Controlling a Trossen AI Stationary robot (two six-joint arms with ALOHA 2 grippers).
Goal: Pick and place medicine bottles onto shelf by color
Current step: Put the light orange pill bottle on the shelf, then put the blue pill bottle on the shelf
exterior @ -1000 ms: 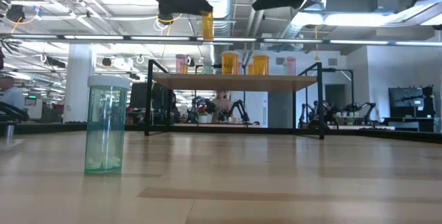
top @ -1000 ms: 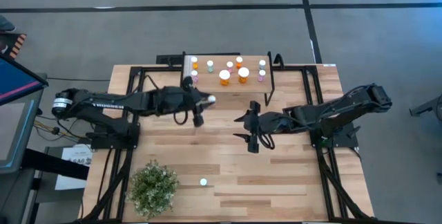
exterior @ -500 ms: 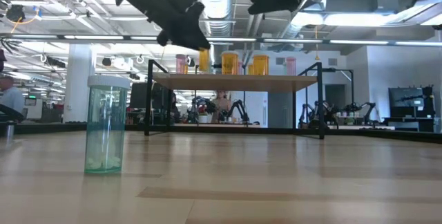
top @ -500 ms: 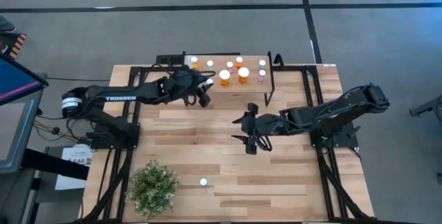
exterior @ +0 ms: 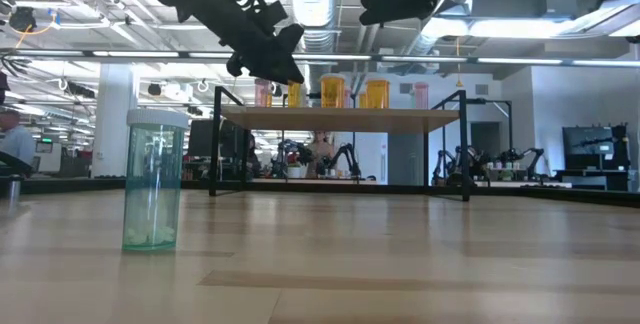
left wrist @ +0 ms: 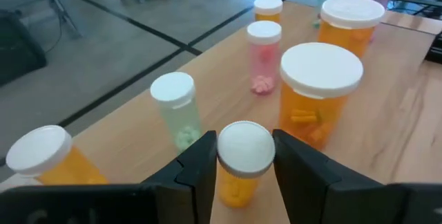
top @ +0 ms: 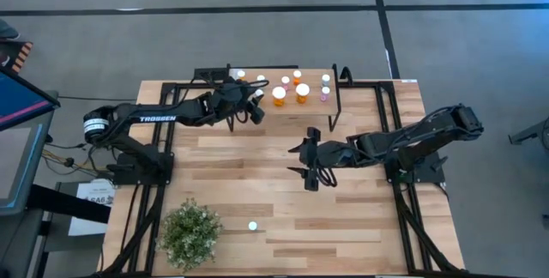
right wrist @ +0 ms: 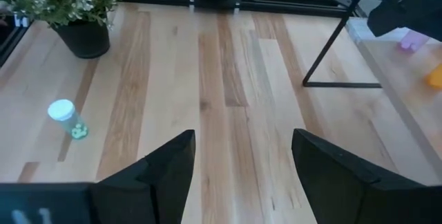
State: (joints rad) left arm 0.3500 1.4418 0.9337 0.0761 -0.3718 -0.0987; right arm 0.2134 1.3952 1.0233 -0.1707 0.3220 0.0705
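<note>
The light-wood shelf (top: 292, 102) stands at the table's far edge and carries several white-capped bottles: orange, pink and pale green, two of them larger and orange (top: 279, 95). My left gripper (top: 256, 106) is over the shelf's near left part, shut on a small orange bottle (left wrist: 238, 186). My right gripper (top: 310, 165) is open and empty above the table's middle. One pale green bottle (top: 252, 225) stands upright on the tabletop near the front; it also shows in the low view (exterior: 152, 179). My left gripper pinches the small orange bottle between its two fingers (left wrist: 204, 165) at the white cap (left wrist: 245, 148) and the top of the body. The fingers slant down toward the shelf from the table's left. The bottle is upright among the shelf's bottles; its bottom shows between the fingers.
A bushy green potted plant (top: 190, 231) stands at the table's near left. The shelf's thin black legs (right wrist: 331, 51) rise from the table near my right gripper. Bottles stand close on either side of the held one (left wrist: 176, 110) (left wrist: 321, 89). Bare tabletop lies between the two arms.
My left gripper has carried the orange bottle toward the table's far edge, from in front of the shelf to over its near left part, and a little lower. The bottle has stayed upright in the hold.
</note>
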